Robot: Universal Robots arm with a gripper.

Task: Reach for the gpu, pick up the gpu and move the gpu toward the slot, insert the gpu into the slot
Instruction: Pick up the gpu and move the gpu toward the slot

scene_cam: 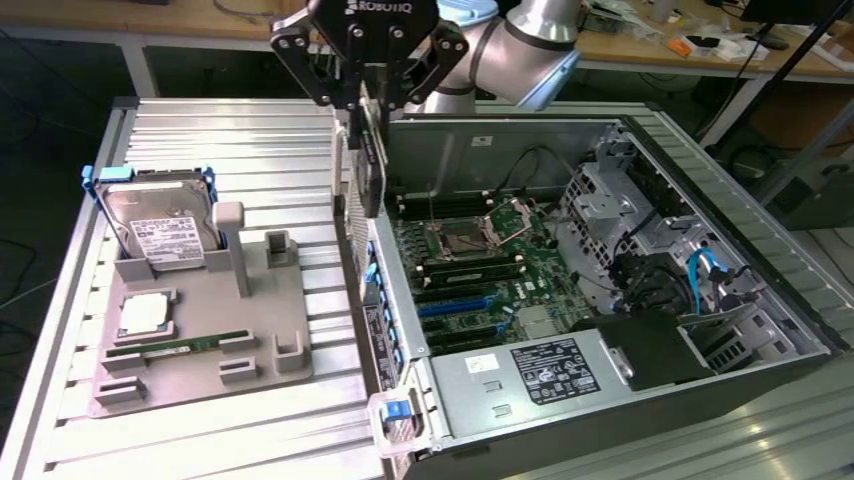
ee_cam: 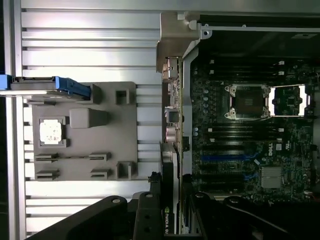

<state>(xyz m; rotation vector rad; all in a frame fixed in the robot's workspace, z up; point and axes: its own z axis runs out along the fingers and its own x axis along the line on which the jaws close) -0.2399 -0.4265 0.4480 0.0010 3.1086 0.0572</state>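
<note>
1. Off to the exterior view's left of the gripper [scene_cam: 371, 105], a grey parts tray [scene_cam: 200, 335] props the hard drive [scene_cam: 158, 232] upright for easy grabbing.
2. The gripper is clamped on the gpu [scene_cam: 363, 185], which hangs edge-down right under it, probably so the connector edge leads.
3. Down to the exterior view's right, the blue slot [scene_cam: 461, 303] sits in the open PC case [scene_cam: 507, 140], well apart from the card.
4. It all sits on a ribbed aluminium table [scene_cam: 254, 140], with wooden workbenches [scene_cam: 641, 45] behind.

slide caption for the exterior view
Gripper holding the graphics card on edge above the rim of the open computer case, short of the blue slot
</note>
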